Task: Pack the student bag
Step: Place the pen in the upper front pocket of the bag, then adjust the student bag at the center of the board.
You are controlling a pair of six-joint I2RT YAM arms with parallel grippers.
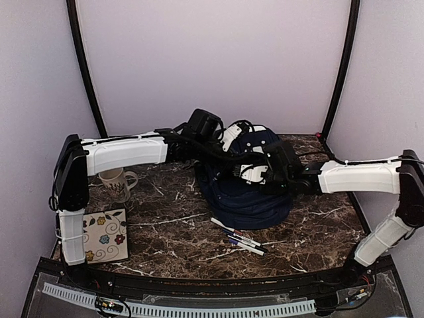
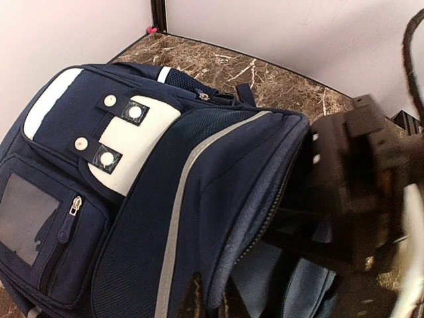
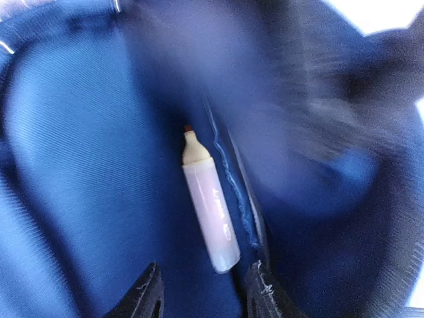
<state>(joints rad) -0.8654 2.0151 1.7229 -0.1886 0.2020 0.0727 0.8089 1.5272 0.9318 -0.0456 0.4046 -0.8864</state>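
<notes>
At centre of the top view, lying on the dark marbled table [image 1: 165,222]: student bag [image 1: 252,202], navy, with both arms meeting over its upper end. Left jaws together, pinched on the bag's zip edge at the bottom middle of the left wrist view. Right jaws apart, inside the bag. Between and just above their fingertips [image 3: 144,295], low centre of the right wrist view: a pale marker [image 3: 211,212], loose on the blue lining, gripped by nothing. Just below the bag in the top view, a few pens [image 1: 244,240] on the table. Far left, a mug [image 1: 118,182], with a flowered tile [image 1: 106,244] below it.
</notes>
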